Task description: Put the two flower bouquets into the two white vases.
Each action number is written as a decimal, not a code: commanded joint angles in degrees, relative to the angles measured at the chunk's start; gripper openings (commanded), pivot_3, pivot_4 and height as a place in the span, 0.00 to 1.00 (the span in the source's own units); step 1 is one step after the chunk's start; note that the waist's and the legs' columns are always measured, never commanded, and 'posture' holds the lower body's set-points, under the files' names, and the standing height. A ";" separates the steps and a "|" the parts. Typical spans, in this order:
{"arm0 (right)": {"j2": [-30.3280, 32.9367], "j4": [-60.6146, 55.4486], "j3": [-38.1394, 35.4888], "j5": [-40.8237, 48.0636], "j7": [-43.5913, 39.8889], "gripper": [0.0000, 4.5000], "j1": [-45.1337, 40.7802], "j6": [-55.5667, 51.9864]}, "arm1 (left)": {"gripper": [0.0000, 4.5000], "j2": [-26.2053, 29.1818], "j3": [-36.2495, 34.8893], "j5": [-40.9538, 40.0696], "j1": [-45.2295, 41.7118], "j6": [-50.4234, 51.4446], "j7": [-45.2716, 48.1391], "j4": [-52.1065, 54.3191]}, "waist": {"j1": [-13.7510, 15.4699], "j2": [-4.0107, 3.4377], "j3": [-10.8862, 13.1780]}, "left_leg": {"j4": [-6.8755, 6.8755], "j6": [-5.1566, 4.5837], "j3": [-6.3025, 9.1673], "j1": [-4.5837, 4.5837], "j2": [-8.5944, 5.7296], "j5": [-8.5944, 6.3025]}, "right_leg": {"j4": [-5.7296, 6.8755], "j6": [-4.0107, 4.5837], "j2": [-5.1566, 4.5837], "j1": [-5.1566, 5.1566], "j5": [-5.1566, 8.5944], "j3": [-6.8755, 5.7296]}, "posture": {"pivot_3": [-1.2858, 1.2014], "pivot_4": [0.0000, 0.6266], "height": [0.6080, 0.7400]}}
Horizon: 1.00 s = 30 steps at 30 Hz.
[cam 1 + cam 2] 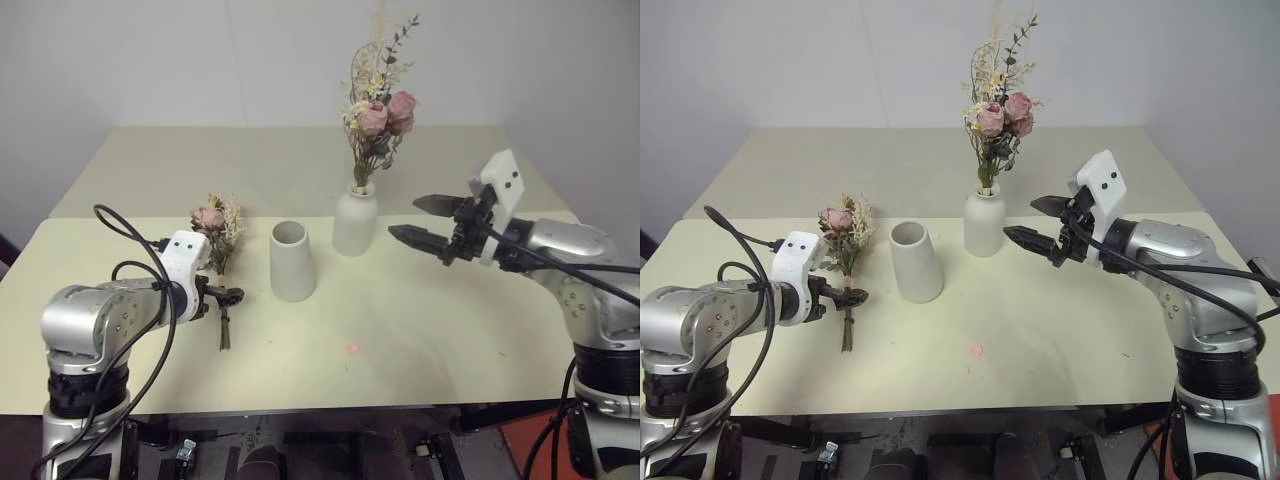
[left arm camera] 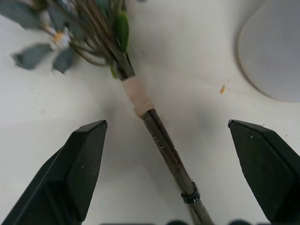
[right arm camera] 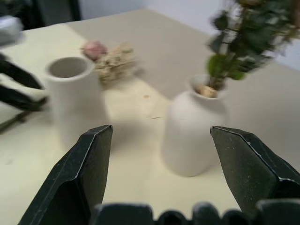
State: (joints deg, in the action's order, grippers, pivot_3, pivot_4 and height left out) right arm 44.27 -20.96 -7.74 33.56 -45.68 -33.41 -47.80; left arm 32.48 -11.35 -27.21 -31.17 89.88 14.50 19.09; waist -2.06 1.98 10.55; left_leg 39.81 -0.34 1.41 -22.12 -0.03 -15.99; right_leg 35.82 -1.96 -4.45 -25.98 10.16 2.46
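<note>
While one bouquet (image 1: 377,110) already stands upright in the narrow-necked vase (image 1: 355,221), just right of centre in the head view, the other bouquet (image 1: 217,240) lies flat on the bench (image 1: 420,340) at centre left, blooms toward the far side and stems toward the near edge. So the task looks about half done. The wide-mouthed vase (image 1: 292,261) stands empty between the lying bunch and the filled vase, close to both but touching neither.

The left gripper (image 2: 173,154) hovers low over the stems of the lying bunch. Its fingers (image 2: 84,159) stand wide apart, one on each side of the dark stems below the tan string binding (image 2: 138,96), and nothing is clamped yet. The right gripper (image 1: 428,222) hangs in the air at the right of the frame, pointing toward the filled vase, fingers apart and empty, clear of the flowers.

What is left, by my reading: close on the stems, lift the bunch, tip it upright and lower the stems into the empty vase. The bunch is light and loose, so a grip near the binding would likely hold it best.
</note>
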 commanded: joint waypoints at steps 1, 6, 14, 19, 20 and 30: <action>2.33 -6.14 -3.01 3.80 -1.42 0.87 1.58 -1.25 | 1.00 0.15 3.09 2.84 -2.54 -6.07 -0.25 -4.41 | 0.25 0.01 0.00 | 0.00 0.00 0.00 -0.01 0.00 0.00 | 0.00 0.00 0.00 0.01 0.00 0.00 | 0.52 0.24 1.00; 3.18 -8.13 -4.90 5.57 0.69 0.88 3.92 -2.40 | 0.86 -1.09 5.07 5.93 -6.06 -12.84 -0.47 -13.64 | 0.81 0.02 -0.01 | 0.04 0.01 -0.01 0.01 -0.02 0.01 | -0.03 0.00 -0.02 0.01 0.00 0.01 | 0.52 0.24 1.00; 3.09 -10.09 -6.99 6.88 4.33 0.88 6.15 -2.83 | 0.27 -1.69 7.30 6.46 -9.67 -15.75 3.09 -21.64 | 1.28 0.04 -0.03 | 0.06 0.01 -0.01 -0.03 -0.03 0.01 | 0.03 0.00 -0.04 0.01 0.00 0.00 | 0.52 0.24 1.00; 2.57 -10.48 -7.22 7.06 5.90 0.88 7.06 -1.93 | 0.03 -1.75 8.33 8.31 -9.28 -18.71 3.25 -22.22 | 1.29 0.04 -0.03 | 0.07 0.01 -0.02 -0.03 -0.03 0.01 | 0.03 0.00 -0.05 0.01 0.00 0.00 | 0.52 0.24 1.00; 2.31 -10.55 -7.38 6.94 6.30 0.88 7.35 -1.56 | 0.03 -3.69 6.17 9.46 -8.78 -23.99 0.49 -21.35 | 1.29 0.04 -0.03 | 0.07 0.01 -0.02 -0.03 -0.03 0.01 | 0.03 0.00 -0.05 0.01 0.00 0.00 | 0.52 0.24 1.00; -0.32 -12.70 -9.31 4.73 6.88 0.88 13.67 7.10 | 0.03 -20.19 -17.12 -4.79 -20.28 -68.36 -0.60 -24.50 | 2.29 0.20 -0.12 | 0.17 0.03 -0.03 -0.21 -0.03 0.02 | -0.01 0.03 -0.12 -0.04 -0.03 -0.06 | 0.52 0.24 1.00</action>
State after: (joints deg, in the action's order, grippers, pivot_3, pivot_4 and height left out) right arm 44.13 -31.15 -14.59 38.38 -38.74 -19.99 -43.66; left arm 12.95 -25.59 -26.10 -49.65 27.04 10.06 -6.86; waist 0.24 2.18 10.43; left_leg 39.99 -0.30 1.37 -22.35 -0.07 -15.97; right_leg 35.85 -1.94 -4.59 -26.01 10.13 2.40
